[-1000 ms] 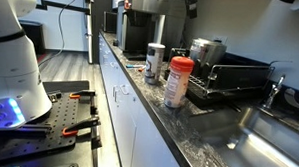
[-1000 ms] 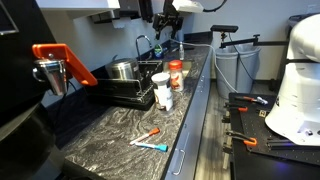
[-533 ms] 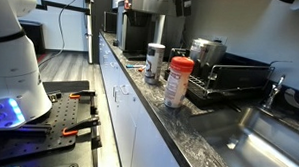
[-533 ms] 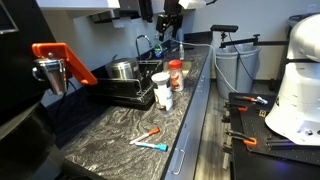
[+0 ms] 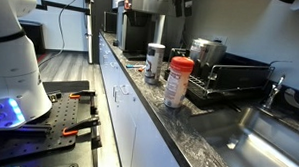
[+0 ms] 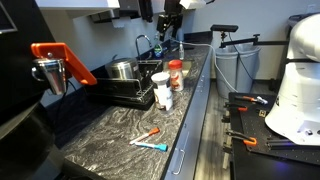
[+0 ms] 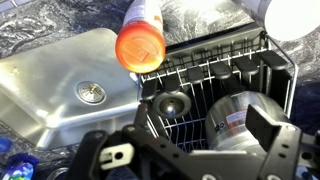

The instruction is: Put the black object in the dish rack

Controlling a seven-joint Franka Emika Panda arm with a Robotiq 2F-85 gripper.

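Note:
The dish rack (image 7: pixel 215 68) is a black wire rack beside the sink, seen in both exterior views (image 5: pixel 235 81) (image 6: pixel 122 92). A small round black object (image 7: pixel 170 103) with a shiny centre lies inside the rack, next to a steel pot (image 7: pixel 235 115). My gripper (image 7: pixel 185 140) hangs high above the rack with its fingers wide apart and nothing between them. It shows near the top edge of both exterior views (image 5: pixel 178 4) (image 6: pixel 166 22).
A red-lidded jar (image 5: pixel 178 81) (image 6: pixel 176 74) (image 7: pixel 140 40) and a white-lidded container (image 6: pixel 163 95) stand on the counter by the rack. The steel sink (image 7: pixel 60 90) lies on the rack's other side. Pens (image 6: pixel 150 138) lie on the counter. A coffee machine (image 5: pixel 136 33) stands further along.
The gripper shifted slightly sideways above the rack between one second and half a second ago. Since then it has stayed still.

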